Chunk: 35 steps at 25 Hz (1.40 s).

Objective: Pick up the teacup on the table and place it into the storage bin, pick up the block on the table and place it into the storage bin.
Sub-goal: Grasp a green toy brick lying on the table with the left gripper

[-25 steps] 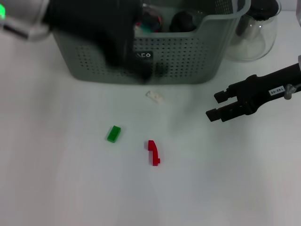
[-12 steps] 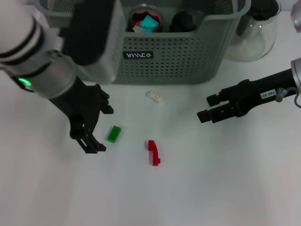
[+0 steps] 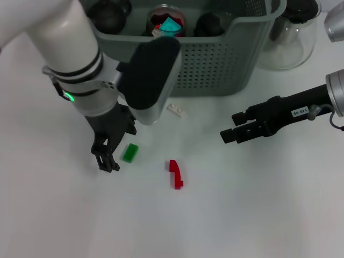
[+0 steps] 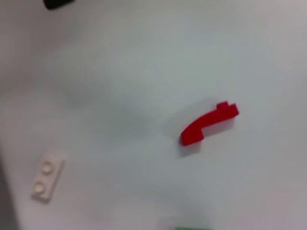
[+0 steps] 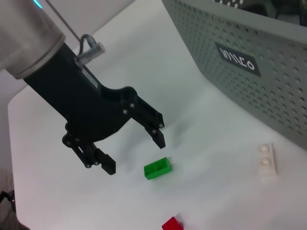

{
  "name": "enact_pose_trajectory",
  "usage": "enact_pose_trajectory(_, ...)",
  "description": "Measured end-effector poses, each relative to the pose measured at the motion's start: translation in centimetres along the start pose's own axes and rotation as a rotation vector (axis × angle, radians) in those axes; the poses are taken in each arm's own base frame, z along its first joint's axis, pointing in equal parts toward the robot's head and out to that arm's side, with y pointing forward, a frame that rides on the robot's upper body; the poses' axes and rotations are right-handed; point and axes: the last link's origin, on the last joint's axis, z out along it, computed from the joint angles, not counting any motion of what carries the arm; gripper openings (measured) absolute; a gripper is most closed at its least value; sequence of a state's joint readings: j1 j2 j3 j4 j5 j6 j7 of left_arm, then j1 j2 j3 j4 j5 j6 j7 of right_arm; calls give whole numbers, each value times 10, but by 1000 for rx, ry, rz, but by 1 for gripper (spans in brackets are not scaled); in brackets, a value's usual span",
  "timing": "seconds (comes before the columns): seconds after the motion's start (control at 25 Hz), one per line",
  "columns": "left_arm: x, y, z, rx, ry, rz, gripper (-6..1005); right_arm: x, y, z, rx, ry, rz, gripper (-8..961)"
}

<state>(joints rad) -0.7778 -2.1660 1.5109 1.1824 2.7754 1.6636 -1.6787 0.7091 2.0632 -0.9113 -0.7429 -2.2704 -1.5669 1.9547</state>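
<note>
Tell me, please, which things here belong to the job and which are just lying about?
Part of the job:
- storage bin
- green block, with the left hand open just over it
- red block
- white block

Just lying about:
- glass carafe beside the bin
- right hand, open, waiting apart from the blocks

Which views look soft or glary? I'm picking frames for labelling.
Left wrist view: soft throughout, the curved red plastic block and white two-stud plate smeared. Head view: white table washed out, shadows faint. Right wrist view: crisp on the small green plastic brick and left tool.
</note>
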Motion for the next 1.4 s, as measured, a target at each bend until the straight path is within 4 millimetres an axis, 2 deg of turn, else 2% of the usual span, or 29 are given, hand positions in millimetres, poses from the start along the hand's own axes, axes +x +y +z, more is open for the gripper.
enact_pose_trajectory(0.32, 8, -9, 12, -8, -16, 45, 842, 0, -2, 1, 15, -4, 3, 790)
enact_pose_trajectory(0.8, 7, -14, 24, -10, -27, 40, 829, 1, -6, 1, 31, -9, 7, 790)
enact_pose_trajectory(1.04, 5, -14, 27, -10, -22, 34, 652, 2, -6, 2, 32, -9, 7, 790)
enact_pose_trajectory(1.4, 3, -12, 30, -19, -20, 30, 626, 3, -7, 2, 35, -10, 11, 791)
